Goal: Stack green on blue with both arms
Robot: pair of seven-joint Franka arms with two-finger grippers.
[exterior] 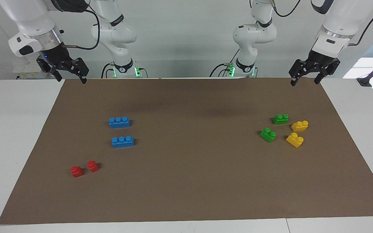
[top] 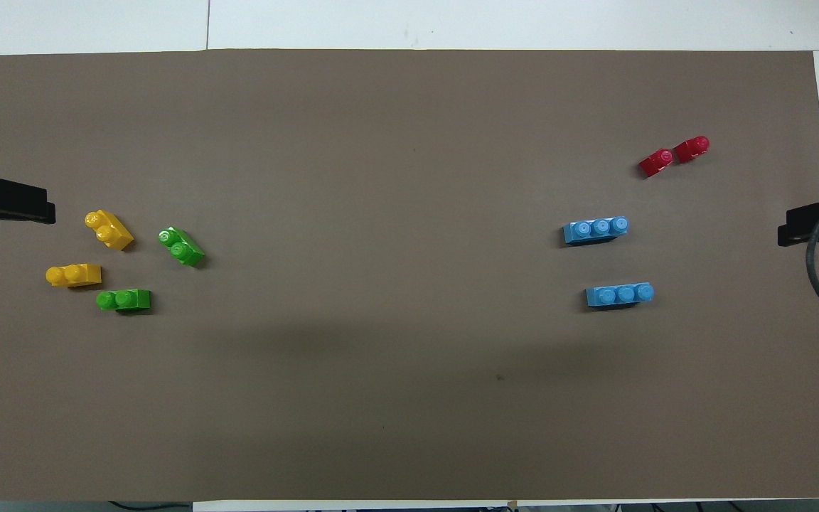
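Two green two-stud bricks [exterior: 280, 119] [exterior: 268, 134] lie on the brown mat toward the left arm's end, also in the overhead view [top: 124, 300] [top: 181, 246]. Two blue three-stud bricks [exterior: 119, 122] [exterior: 122, 141] lie toward the right arm's end, one nearer to the robots than the other, also in the overhead view [top: 620, 294] [top: 596, 230]. My left gripper [exterior: 305, 82] hangs open and empty over the middle of the mat's left end. My right gripper [exterior: 71, 80] hangs open and empty over the middle of the mat's right end. Both are well apart from the bricks.
Two yellow two-stud bricks [exterior: 299, 125] [exterior: 295, 139] lie beside the green ones, closer to the table's end. Two small red bricks [exterior: 76, 171] [exterior: 92, 166] lie farther from the robots than the blue ones. The brown mat [exterior: 186, 181] covers most of the white table.
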